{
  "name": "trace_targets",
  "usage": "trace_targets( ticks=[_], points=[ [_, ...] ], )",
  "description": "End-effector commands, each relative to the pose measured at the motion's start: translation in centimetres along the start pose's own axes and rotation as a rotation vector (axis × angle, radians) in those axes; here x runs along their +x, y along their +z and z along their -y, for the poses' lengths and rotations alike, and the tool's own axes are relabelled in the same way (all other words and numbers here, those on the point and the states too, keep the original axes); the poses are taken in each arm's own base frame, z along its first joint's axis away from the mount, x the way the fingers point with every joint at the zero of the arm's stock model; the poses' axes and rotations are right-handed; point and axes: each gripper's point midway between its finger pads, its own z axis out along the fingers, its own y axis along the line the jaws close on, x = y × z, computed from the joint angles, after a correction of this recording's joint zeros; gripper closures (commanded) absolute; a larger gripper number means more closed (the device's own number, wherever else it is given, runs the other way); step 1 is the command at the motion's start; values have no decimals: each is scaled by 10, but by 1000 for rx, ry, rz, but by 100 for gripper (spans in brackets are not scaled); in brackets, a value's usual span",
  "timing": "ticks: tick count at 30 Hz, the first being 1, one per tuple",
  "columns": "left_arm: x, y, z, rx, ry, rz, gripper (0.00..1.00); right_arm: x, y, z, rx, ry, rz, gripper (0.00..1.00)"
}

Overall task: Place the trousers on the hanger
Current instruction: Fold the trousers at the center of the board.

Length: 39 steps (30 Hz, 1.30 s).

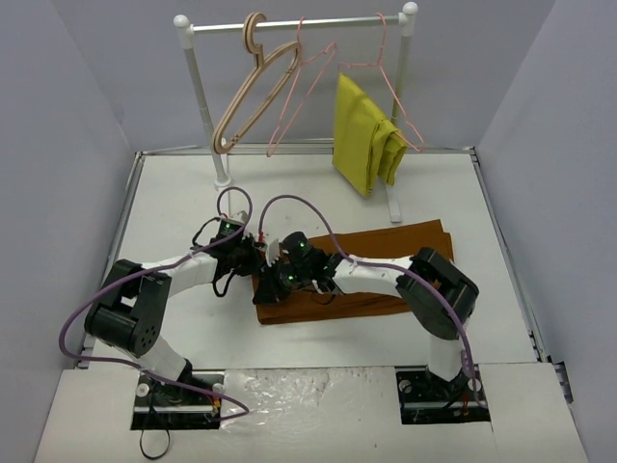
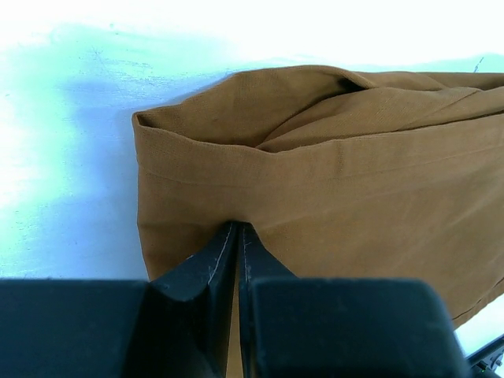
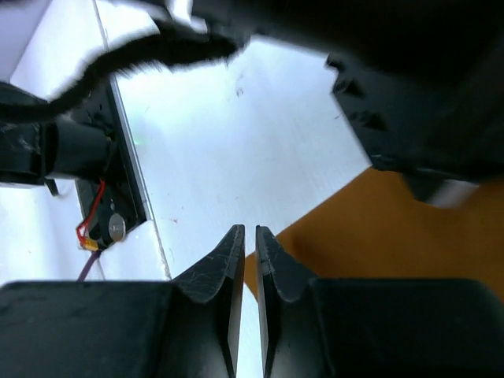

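Note:
The rust-brown trousers [image 1: 386, 243] lie folded on the white table, long side running left to right. My left gripper [image 1: 262, 249] sits at their left end, and in the left wrist view it [image 2: 239, 225] is shut on the trousers [image 2: 354, 197], pinching a fold just below the hem band. My right gripper [image 1: 273, 287] hovers at the near left corner. In the right wrist view its jaws [image 3: 250, 228] stand shut to a hairline gap over the trousers' corner [image 3: 378, 236], with no cloth seen between the tips. The pink wire hanger [image 1: 307, 72] hangs on the rail at the back.
A white clothes rack [image 1: 289, 24] stands at the back of the table. It carries a beige wooden hanger [image 1: 246, 96] and a second pink hanger holding a mustard-yellow garment [image 1: 359, 130]. Grey walls enclose the table on three sides. The left arm's base [image 3: 71, 150] shows in the right wrist view.

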Motion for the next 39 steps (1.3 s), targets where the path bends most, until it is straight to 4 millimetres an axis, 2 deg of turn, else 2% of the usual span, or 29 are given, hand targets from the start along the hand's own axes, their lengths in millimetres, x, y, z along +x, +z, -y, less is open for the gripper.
trace_targets(
  ticks=[1, 4, 5, 6, 7, 8, 11, 15, 16, 19, 22, 24, 25, 27, 28, 29, 30, 31, 33, 34, 35, 36, 37, 38, 39],
  points=[
    [21, -6, -21, -78, -2, -65, 95, 47, 22, 2, -54, 36, -98, 93],
    [21, -6, -21, -78, 6, -62, 95, 89, 31, 11, -61, 85, -170, 95],
    [20, -6, -23, -87, 11, -58, 95, 112, 28, 17, -45, 121, -206, 95],
    [21, -6, -25, -92, 12, -59, 96, 127, 28, 23, -28, 165, -229, 95],
    [22, -5, -25, -95, 14, -62, 96, 131, 28, 27, -17, 172, -215, 96],
    [23, -5, -26, -97, 14, -64, 96, 151, 21, 33, 5, 203, -242, 97],
    [25, -3, -32, -112, 19, -66, 96, 172, 15, 41, 46, 258, -248, 97],
    [24, -5, -35, -127, 31, -56, 96, 169, 12, 40, 47, 268, -225, 98],
    [22, -7, -34, -126, 33, -49, 96, 165, 12, 38, 46, 260, -220, 98],
    [5, -19, -22, -119, 64, -8, 95, 131, 6, 26, 47, 194, -170, 97],
    [-19, -36, -6, -106, 104, 50, 91, 82, -8, 16, 102, 104, -101, 92],
    [-31, -49, 1, -106, 133, 83, 83, 47, -23, 9, 139, 66, -38, 83],
    [-43, -56, 12, -90, 149, 111, 81, 28, -33, 2, 143, 36, 6, 78],
    [-52, -72, 21, -84, 166, 138, 73, 12, -48, 1, 185, 24, 30, 69],
    [-59, -79, 24, -86, 183, 159, 71, -5, -55, -2, 198, 9, 64, 64],
    [-71, -90, 34, -74, 193, 196, 68, -16, -70, -3, 225, -1, 87, 56],
    [-74, -104, 37, -79, 203, 208, 64, -26, -80, -1, 256, -7, 118, 53],
    [-81, -113, 38, -91, 230, 233, 56, -43, -101, -1, 285, -4, 163, 46],
    [-96, -145, 51, -89, 279, 283, 46, -61, -125, 7, 352, 5, 225, 38],
    [-101, -155, 56, -86, 300, 300, 34, -69, -138, 11, 382, 8, 254, 34],
    [-106, -166, 61, -79, 317, 317, 28, -78, -162, 16, 430, 19, 297, 19],
    [-116, -187, 73, -62, 353, 351, 24, -85, -176, 20, 468, 9, 329, 13],
    [-121, -197, 80, -52, 374, 366, 20, -85, -190, 30, 543, 15, 342, 7],
    [-126, -207, 87, -39, 389, 386, 14, -88, -207, 30, 584, 7, 363, 0],
    [-137, -225, 101, -12, 409, 421, 11, -90, -220, 38, 635, 2, 377, 0]
  ],
)
